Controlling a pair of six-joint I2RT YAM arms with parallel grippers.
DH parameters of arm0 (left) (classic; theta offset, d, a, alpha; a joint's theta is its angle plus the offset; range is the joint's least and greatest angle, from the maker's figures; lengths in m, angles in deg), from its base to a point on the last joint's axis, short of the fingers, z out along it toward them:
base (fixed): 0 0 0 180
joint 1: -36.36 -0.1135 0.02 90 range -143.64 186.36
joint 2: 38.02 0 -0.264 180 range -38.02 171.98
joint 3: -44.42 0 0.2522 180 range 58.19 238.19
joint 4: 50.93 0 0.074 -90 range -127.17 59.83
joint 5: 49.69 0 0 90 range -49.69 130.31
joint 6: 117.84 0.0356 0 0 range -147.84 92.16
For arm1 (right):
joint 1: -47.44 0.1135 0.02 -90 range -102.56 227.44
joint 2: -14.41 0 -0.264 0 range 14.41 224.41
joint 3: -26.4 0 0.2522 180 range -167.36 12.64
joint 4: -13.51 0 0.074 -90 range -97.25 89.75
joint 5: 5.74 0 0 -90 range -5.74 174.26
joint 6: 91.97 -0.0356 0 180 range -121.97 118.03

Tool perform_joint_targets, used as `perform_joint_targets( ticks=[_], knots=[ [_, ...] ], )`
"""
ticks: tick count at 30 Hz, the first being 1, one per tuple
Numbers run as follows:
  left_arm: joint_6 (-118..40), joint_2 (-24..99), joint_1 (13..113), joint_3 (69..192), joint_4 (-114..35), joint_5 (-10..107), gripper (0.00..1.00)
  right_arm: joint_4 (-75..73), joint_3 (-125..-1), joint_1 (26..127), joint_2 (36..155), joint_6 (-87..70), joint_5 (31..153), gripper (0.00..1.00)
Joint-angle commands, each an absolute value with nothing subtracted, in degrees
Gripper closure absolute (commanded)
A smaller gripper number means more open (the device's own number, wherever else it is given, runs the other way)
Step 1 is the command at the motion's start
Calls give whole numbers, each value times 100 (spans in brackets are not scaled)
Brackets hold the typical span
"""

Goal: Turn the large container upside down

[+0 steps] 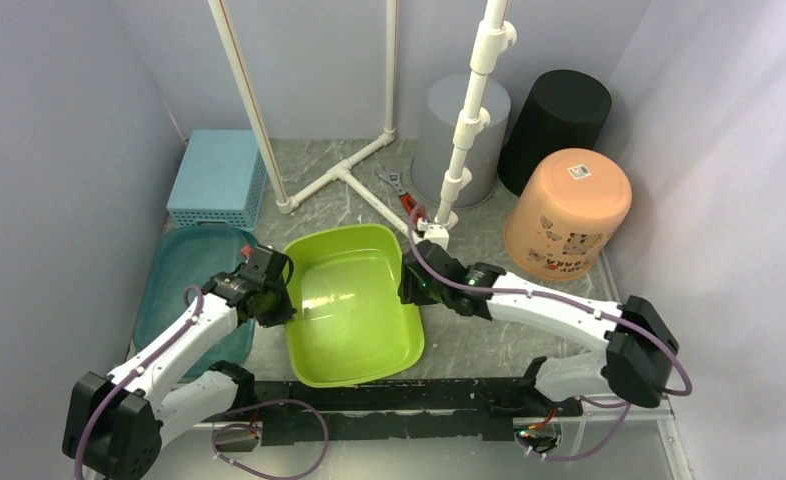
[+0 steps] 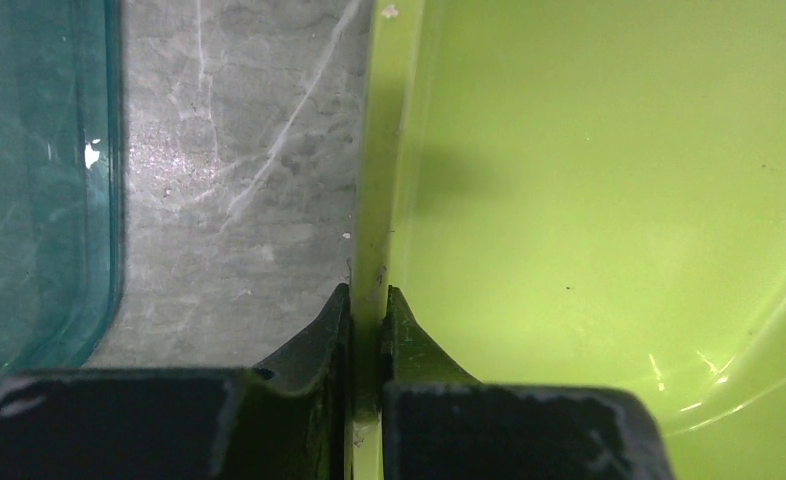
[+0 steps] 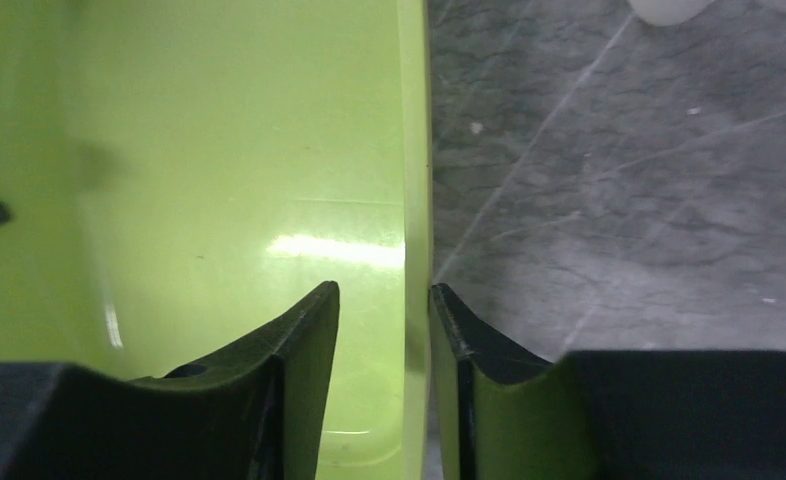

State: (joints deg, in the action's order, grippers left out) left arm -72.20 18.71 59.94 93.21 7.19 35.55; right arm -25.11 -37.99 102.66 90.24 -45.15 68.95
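Observation:
The large lime-green container (image 1: pixel 354 300) stands upright, open side up, in the middle of the table. My left gripper (image 1: pixel 287 300) is shut on its left rim; in the left wrist view (image 2: pixel 369 295) the two fingers pinch the thin green wall (image 2: pixel 619 200). My right gripper (image 1: pixel 407 285) straddles the right rim. In the right wrist view (image 3: pixel 384 290) one finger is inside the container (image 3: pixel 219 150) and one outside, with a gap between the inner finger and the wall, so it is open.
A teal basin (image 1: pixel 184 270) lies just left of the container, with a blue basket (image 1: pixel 217 178) behind it. A white pipe frame (image 1: pixel 344 170), a wrench (image 1: pixel 397 190), and upturned grey (image 1: pixel 459 125), black (image 1: pixel 559 115) and orange (image 1: pixel 569 210) buckets stand at the back right.

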Motion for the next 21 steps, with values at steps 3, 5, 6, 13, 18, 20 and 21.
perform_joint_targets(
  ticks=[3,5,6,13,18,20,21],
  knots=[
    [-7090,1679,5942,9140,220,3861,97,-893,-3016,9987,8390,-5537,7903,51],
    [-7007,1550,5940,9036,77,3971,97,-872,-2855,9870,8295,-5640,7930,50],
    [-6985,1476,5939,8968,-13,4056,97,-824,-2773,9785,8239,-5667,8011,50],
    [-6950,1132,5940,8554,-552,4606,97,-216,-2044,9221,7827,-6206,8353,49],
    [-6766,1197,5947,8632,-480,4558,97,694,-1523,8786,7822,-6490,8970,52],
    [-6736,1206,5941,8642,-502,4614,97,764,-1519,8723,7903,-6490,9050,52],
    [-6730,1221,5947,8640,-505,4630,97,815,-1522,8687,7943,-6490,9083,53]
  ],
)
